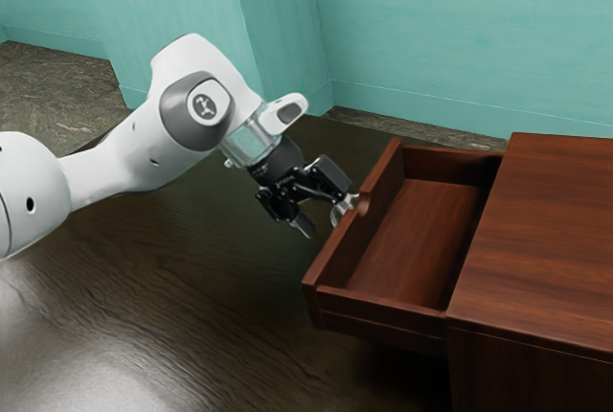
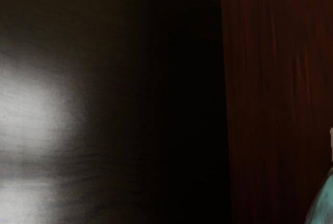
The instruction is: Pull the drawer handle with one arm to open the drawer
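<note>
The reddish-brown wooden drawer (image 1: 412, 240) stands far out of its matching wooden cabinet (image 1: 546, 240) above the dark glossy bench (image 1: 172, 316). The black two-finger claw (image 1: 328, 212) sits right at the small silver handle (image 1: 344, 206) on the drawer's front panel, though I cannot tell whether it is clamped on that handle or merely beside it. The likely risk is that a hold this near the tip slips off the small handle if the pull veers sideways, and a further pull could draw the drawer clear of the cabinet, letting it tip toward the bench.
</note>
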Tool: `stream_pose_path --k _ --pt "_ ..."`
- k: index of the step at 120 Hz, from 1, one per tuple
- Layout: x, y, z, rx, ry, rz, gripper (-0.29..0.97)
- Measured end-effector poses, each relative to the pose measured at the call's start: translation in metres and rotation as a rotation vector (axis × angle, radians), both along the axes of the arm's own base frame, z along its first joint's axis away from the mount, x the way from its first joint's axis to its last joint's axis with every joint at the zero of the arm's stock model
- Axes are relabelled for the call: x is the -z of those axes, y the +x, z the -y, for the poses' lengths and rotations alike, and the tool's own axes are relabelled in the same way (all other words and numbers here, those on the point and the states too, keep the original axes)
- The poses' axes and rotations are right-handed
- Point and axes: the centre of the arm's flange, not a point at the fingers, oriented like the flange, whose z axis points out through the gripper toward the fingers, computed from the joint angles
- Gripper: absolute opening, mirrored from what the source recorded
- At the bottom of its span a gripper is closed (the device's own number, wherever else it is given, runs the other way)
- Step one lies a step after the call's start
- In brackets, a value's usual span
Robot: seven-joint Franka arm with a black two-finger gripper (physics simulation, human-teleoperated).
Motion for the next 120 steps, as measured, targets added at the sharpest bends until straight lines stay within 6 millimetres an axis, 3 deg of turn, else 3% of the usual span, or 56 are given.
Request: stream_pose_path --k 54,106,114,120 --pt "-0.012 -0.009 -0.034 -0.019 0.004 0.023 0.68" --pt "-0.014 -0.013 -0.051 -0.025 0.015 0.031 0.68" --pt "-0.03 -0.019 -0.053 -0.022 0.019 0.056 0.68" --pt "-0.059 -0.031 -0.058 -0.012 0.043 0.1 0.68"
